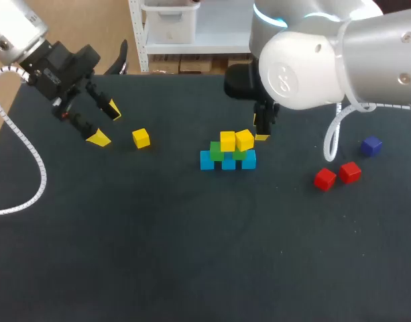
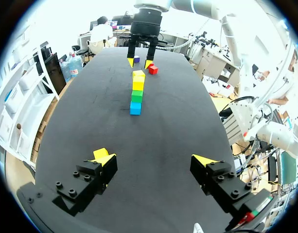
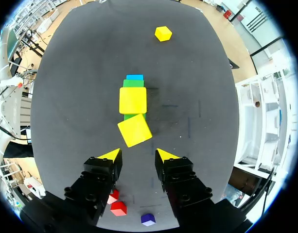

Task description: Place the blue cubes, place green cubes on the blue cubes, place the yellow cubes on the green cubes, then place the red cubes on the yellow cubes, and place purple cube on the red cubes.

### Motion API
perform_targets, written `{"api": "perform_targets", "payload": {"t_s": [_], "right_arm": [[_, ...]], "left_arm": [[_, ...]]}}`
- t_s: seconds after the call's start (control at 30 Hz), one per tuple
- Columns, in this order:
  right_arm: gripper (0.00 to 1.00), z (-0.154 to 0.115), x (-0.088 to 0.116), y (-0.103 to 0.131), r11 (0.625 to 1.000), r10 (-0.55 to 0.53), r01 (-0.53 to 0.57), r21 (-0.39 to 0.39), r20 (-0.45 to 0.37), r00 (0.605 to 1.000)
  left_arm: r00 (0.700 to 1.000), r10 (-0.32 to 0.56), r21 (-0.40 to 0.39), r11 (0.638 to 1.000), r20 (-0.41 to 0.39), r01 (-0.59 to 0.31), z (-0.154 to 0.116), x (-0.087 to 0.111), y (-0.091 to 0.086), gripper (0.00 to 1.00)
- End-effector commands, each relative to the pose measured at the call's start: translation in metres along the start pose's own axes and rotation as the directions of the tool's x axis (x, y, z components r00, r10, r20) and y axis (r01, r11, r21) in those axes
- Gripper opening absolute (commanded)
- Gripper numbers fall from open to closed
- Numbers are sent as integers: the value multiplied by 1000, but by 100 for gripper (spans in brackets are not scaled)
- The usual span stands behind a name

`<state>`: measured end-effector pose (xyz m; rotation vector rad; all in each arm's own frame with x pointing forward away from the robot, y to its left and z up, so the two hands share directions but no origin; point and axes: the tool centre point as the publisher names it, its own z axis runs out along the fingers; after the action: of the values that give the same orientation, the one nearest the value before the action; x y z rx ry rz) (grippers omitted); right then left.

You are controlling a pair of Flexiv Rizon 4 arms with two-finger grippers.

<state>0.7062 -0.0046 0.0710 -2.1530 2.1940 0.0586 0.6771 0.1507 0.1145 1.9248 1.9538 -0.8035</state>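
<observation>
Nearest me on the dark table (image 1: 192,255), right of centre in the head view, sit the red cubes (image 1: 324,178), two of them almost touching. The purple cube (image 1: 371,145) lies just beyond them, towards the right edge.

At the frame's centre stands the build. The blue cubes (image 1: 228,162) form a row of three on the table, with the green cubes (image 1: 216,150) on top of them and the yellow cubes (image 1: 228,141) on top of those. In my right wrist view, the yellow one closest to the fingers is twisted askew.

A loose yellow cube (image 1: 141,138) rests on the table left of centre, well apart from the build.

My right gripper (image 3: 139,155) hangs just off the right end of the build, its fingers spread and nothing between them. My left gripper (image 1: 105,124) is at the upper left, just beside the loose yellow cube, with its jaws wide apart and empty.
</observation>
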Motion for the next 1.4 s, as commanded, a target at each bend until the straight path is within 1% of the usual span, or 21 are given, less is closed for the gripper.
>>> {"api": "perform_targets", "payload": {"t_s": [0.03,0.07,0.57,0.9,1.4], "right_arm": [[16,5,2,5,1000,0,0,6,2,1000],[0,7,2,5,1000,-1,1,5,1,1000],[0,14,4,0,1000,-10,10,-1,0,1000],[0,16,-3,4,1000,-19,19,-13,13,1000],[0,16,-9,8,999,-26,27,-18,20,999]], "left_arm": [[1000,2,1,1000,0,-2,0,0,1,100],[1000,2,1,1000,0,-2,0,0,1,100],[1000,2,1,1000,0,-2,0,0,1,100],[1000,2,1,1000,0,-2,0,0,1,100],[1000,2,1,1000,0,-2,0,0,1,100]]}}
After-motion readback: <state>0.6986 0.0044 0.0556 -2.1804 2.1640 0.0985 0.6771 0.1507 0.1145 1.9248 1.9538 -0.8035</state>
